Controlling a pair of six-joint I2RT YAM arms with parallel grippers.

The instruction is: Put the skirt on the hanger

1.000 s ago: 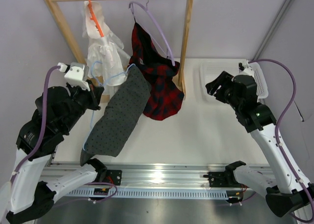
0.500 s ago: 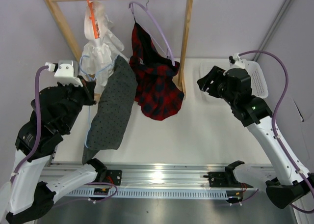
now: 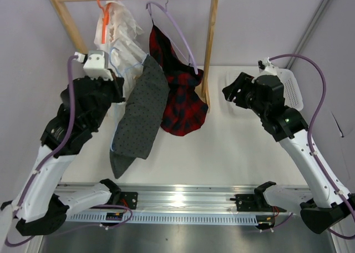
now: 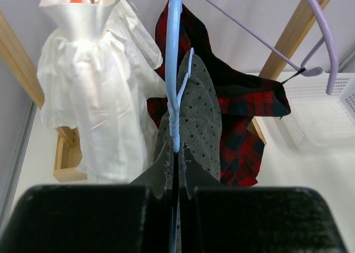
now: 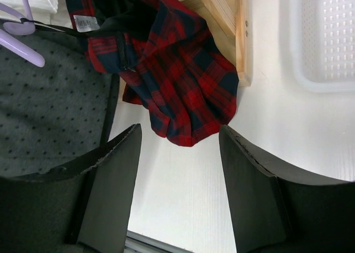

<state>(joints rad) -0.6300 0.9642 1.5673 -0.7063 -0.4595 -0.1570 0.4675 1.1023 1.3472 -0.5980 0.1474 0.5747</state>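
The left jaws are pinched tight on the thin blue hanger (image 4: 174, 70), low on its twisted wire. The skirt (image 3: 138, 117) hangs from it, clear of the counter (image 3: 233, 153), over its left part and overlapping the red plaid garment (image 3: 180, 95). The right jaws are spread wide and hold nothing, above the counter near the white basket (image 3: 294, 92) at the far-right corner. 1 small white label (image 5: 85, 23) shows on the plaid, its print too small to read.
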